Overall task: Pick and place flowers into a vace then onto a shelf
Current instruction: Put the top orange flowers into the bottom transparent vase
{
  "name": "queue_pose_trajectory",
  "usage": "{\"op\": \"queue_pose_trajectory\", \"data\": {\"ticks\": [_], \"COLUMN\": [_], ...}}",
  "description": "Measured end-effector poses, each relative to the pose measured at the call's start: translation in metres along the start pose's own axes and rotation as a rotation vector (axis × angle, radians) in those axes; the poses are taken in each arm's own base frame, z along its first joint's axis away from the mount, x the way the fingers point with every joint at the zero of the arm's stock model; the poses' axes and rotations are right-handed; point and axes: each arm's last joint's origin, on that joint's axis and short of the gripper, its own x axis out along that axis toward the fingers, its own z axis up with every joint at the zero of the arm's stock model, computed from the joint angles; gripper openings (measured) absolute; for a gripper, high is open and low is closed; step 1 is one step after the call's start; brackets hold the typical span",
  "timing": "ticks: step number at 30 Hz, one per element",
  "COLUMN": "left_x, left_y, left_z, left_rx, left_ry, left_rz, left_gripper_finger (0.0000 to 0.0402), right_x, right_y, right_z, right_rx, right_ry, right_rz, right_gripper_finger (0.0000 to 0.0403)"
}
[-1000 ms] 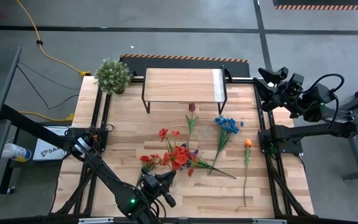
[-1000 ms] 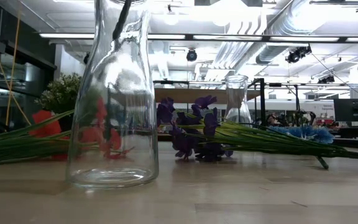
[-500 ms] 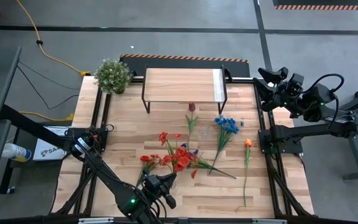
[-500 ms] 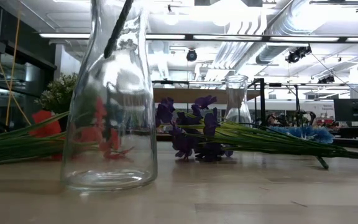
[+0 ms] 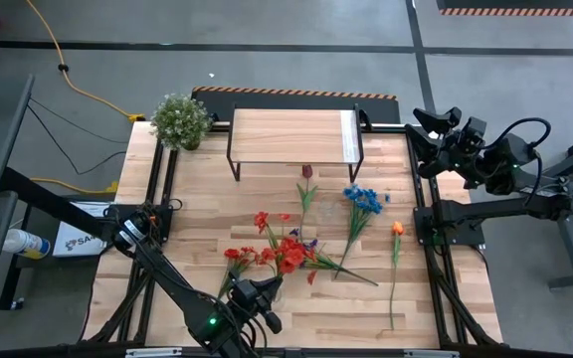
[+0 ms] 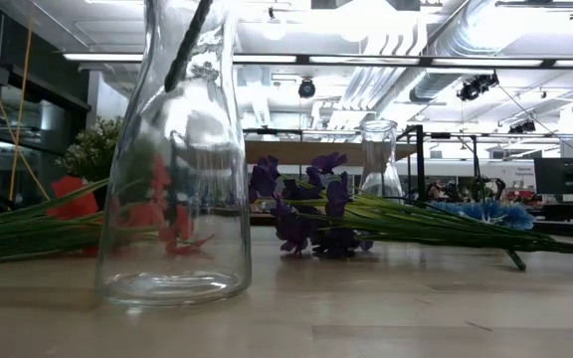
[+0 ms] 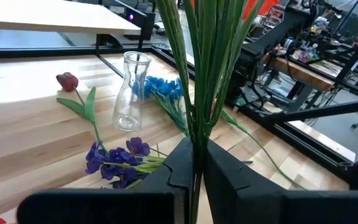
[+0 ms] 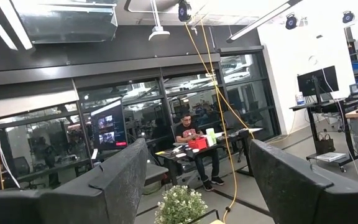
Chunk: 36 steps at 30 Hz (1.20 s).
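Observation:
My left gripper is near the table's front edge, shut on a bunch of red flowers. Their green stems rise from between its fingers. In the low view a clear glass vase stands close by, and a dark stem slants into its neck. A second clear vase stands between the maroon flower and the blue flowers. The orange flower and the purple flowers lie on the table. My right gripper is open, raised at the far right. My left gripper pinches the bundled green stems of the red flowers between its two fingers. The fingers come nearly level from the table's near side and lie across the stems. The red blooms stand beyond the fingers, toward the table's middle.
The shelf stands at the far middle, with a bushy potted plant at the far left corner. Loose flower stems lie across the table's middle. Bare wood shows at the near right.
The near vase has slid a little toward the table's left edge, and the dark stem in its neck has tipped further over. The red bunch has swung slightly in my left gripper, which stays shut.

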Motion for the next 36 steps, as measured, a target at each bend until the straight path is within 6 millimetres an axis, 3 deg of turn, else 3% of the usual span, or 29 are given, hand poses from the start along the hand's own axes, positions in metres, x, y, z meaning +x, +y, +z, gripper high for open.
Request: {"op": "queue_pose_trajectory", "data": {"ticks": [14,27,36], "left_x": [0.000,-0.003,-0.034], "left_y": [0.001,0.002,0.002], "left_z": [0.000,-0.002,-0.004], "left_rx": [0.015,0.077,0.213], "left_ry": [0.023,0.061,0.092], "left_rz": [0.004,-0.003,-0.075], "left_gripper_finger": [0.0074,0.0212,0.0252], "right_x": [0.000,0.000,0.000], "right_y": [0.000,0.001,0.001], "right_z": [0.000,0.000,0.000], "right_rx": [0.000,0.000,0.000], "right_ry": [0.000,0.002,0.001], "right_rz": [0.000,0.020,0.019], "right_gripper_finger": [0.0271,0.0271,0.0271]}}
